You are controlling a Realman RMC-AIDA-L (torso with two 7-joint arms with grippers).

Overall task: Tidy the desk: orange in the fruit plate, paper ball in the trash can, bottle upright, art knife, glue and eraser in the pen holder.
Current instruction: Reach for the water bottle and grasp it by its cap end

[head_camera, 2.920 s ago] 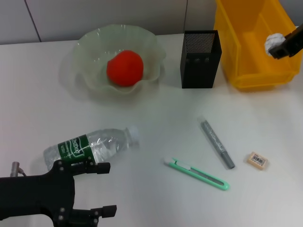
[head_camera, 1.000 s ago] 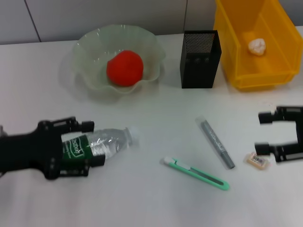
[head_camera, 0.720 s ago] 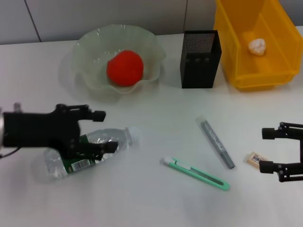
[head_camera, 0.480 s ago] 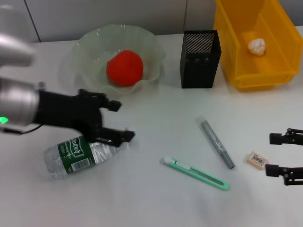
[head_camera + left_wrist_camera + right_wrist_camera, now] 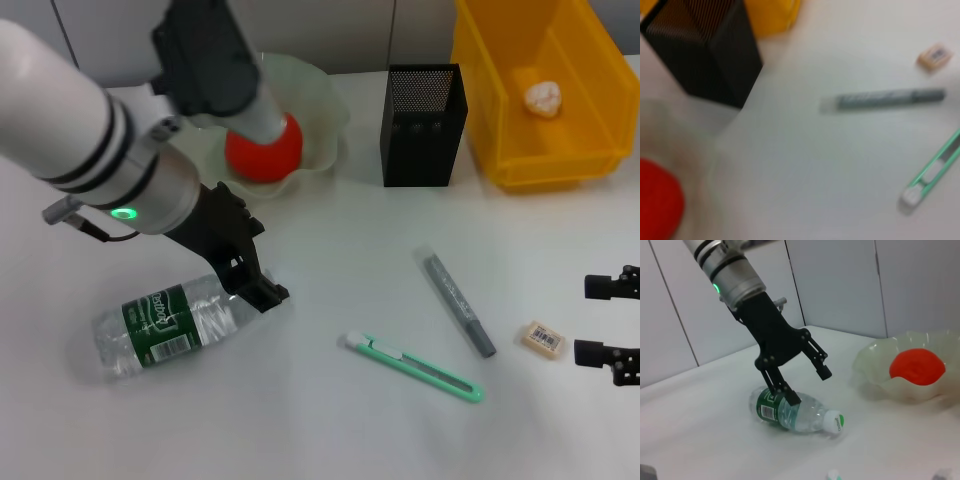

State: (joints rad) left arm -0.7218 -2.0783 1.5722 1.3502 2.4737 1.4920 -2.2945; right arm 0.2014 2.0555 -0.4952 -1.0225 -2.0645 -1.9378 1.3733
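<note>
The left gripper (image 5: 262, 285) has swung sideways over the water bottle (image 5: 175, 320), its arm now reaching down steeply from above where a moment ago it lay flatter above the bottle with its fingers over the label. The fingers are spread and empty. One tip rests at or just above the bottle's shoulder, the other stands clear in the air, as the right wrist view makes plain. The bottle lies on its side on the desk (image 5: 330, 430), cap pointing toward the middle, so that grasp came to nothing and the standing-up step is, I judge, still to do.

The right gripper (image 5: 610, 325) has drawn back toward the desk's right edge, fingers apart and holding nothing, with the eraser (image 5: 545, 339) just beside it, untouched.

The orange (image 5: 268, 152) sits in the fruit plate (image 5: 325, 100) and the paper ball (image 5: 543, 96) lies in the yellow trash bin (image 5: 500, 60), so those two parts look finished. The glue stick (image 5: 458, 303) and green art knife (image 5: 415, 367) lie flat on the desk, well apart from the black mesh pen holder (image 5: 424, 125).
</note>
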